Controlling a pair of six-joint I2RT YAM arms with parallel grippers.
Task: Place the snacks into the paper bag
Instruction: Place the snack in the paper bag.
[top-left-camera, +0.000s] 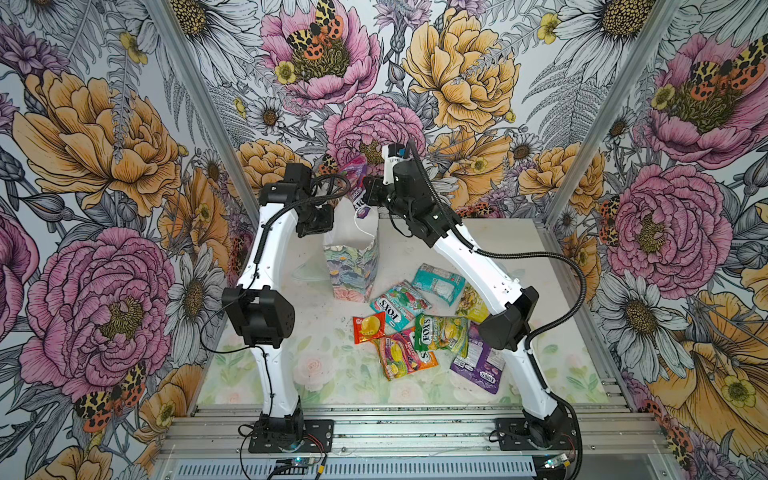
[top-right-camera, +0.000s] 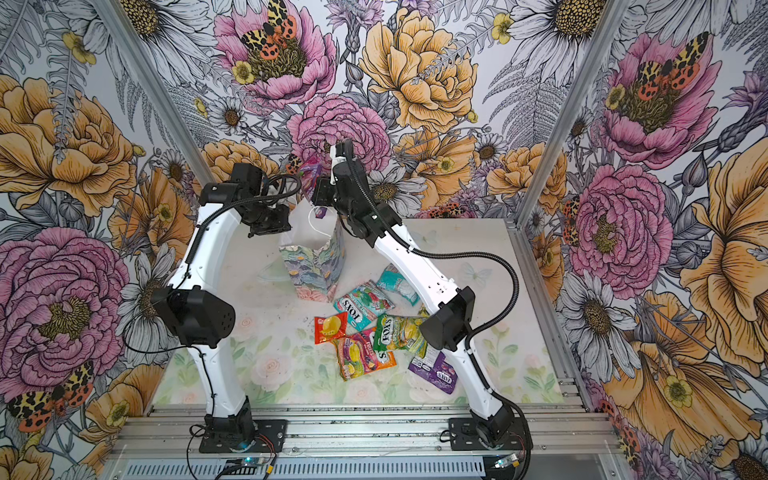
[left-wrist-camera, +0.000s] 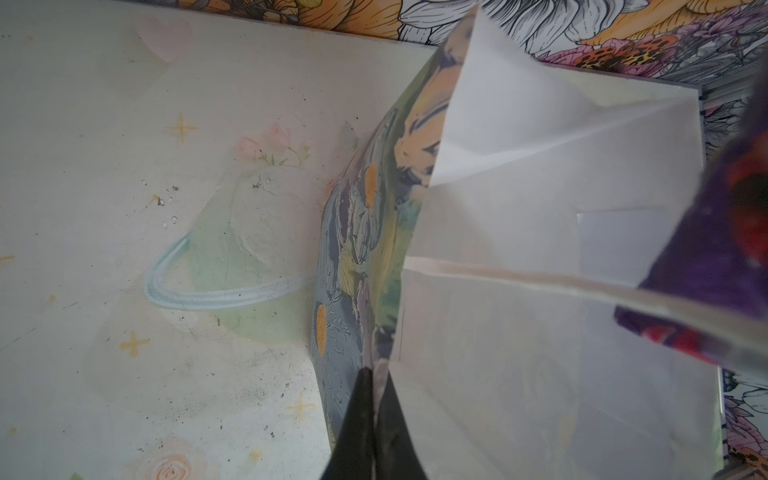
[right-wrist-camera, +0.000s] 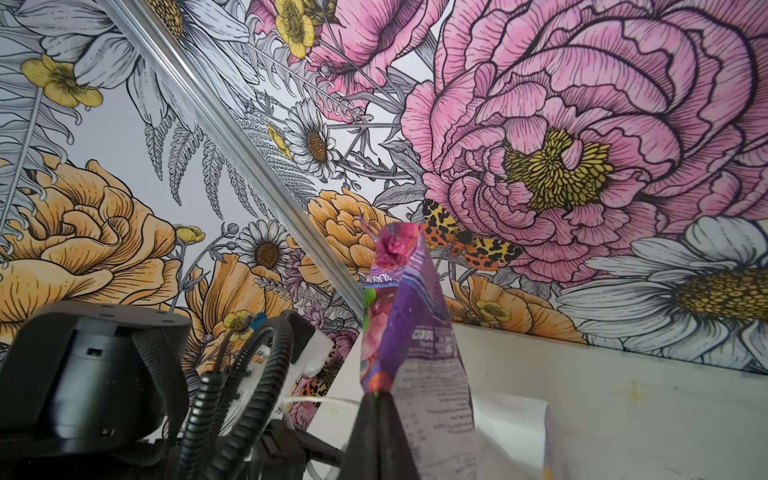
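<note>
The paper bag (top-left-camera: 351, 266) (top-right-camera: 313, 266) stands upright at the back middle of the table, its mouth open. My left gripper (left-wrist-camera: 376, 374) (top-left-camera: 329, 230) is shut on the bag's left rim, holding the printed wall (left-wrist-camera: 357, 249). My right gripper (right-wrist-camera: 376, 395) (top-left-camera: 362, 195) is shut on a purple snack packet (right-wrist-camera: 403, 316) (top-left-camera: 358, 187) (top-right-camera: 312, 183), which hangs over the bag's mouth. The packet's lower corner (left-wrist-camera: 715, 257) dips inside the white interior. Several snacks lie in front of and to the right of the bag: a teal one (top-left-camera: 438, 282), a green one (top-left-camera: 440, 330), an orange one (top-left-camera: 368, 328).
A second purple packet (top-left-camera: 476, 365) lies partly under my right arm's elbow (top-left-camera: 507, 320). A white cord handle (left-wrist-camera: 519, 278) crosses the bag's mouth. Floral walls and metal posts (top-left-camera: 203, 104) enclose the table; an aluminium rail (top-left-camera: 395, 419) runs along the front.
</note>
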